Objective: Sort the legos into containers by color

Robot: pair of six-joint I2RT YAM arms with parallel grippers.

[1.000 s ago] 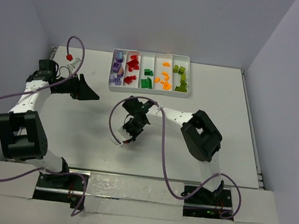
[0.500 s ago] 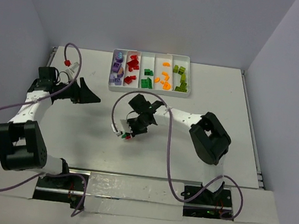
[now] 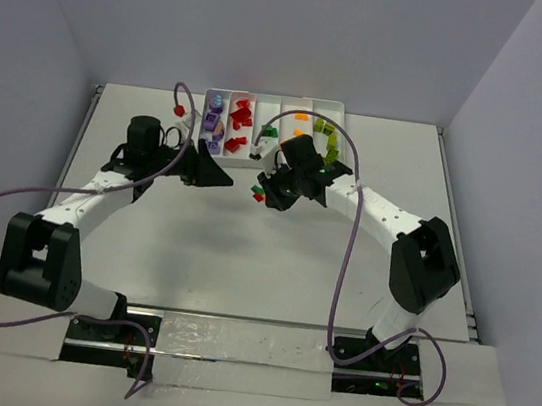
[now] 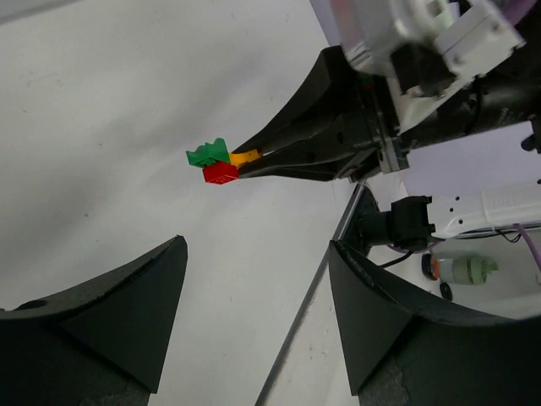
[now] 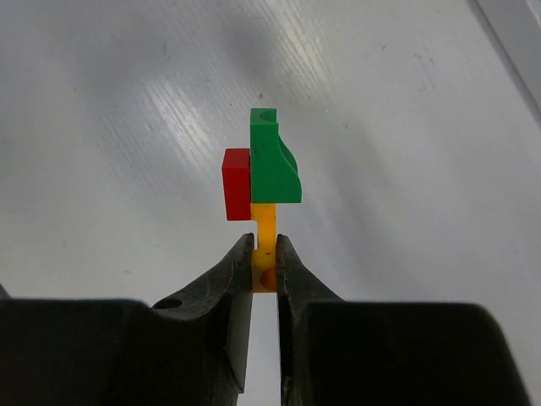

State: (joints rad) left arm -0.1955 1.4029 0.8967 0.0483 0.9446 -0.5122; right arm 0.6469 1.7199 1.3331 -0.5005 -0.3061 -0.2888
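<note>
Our right hand [image 5: 265, 245] pinches a yellow brick [image 5: 265, 222] at mid-frame above the tabletop [image 5: 127, 101], with a red brick [image 5: 237, 183] and a green brick [image 5: 272, 165] stuck to its end. Our left hand [image 4: 258, 245] gapes open, facing them. We should grip the red-green pair squarely and pull straight.

The right gripper [image 5: 265, 254] pinched a small yellow plastic brick [image 5: 265, 218]; a green plastic brick [image 5: 272, 165] and a red plastic brick [image 5: 237, 183] sat joined at its far end.
</note>
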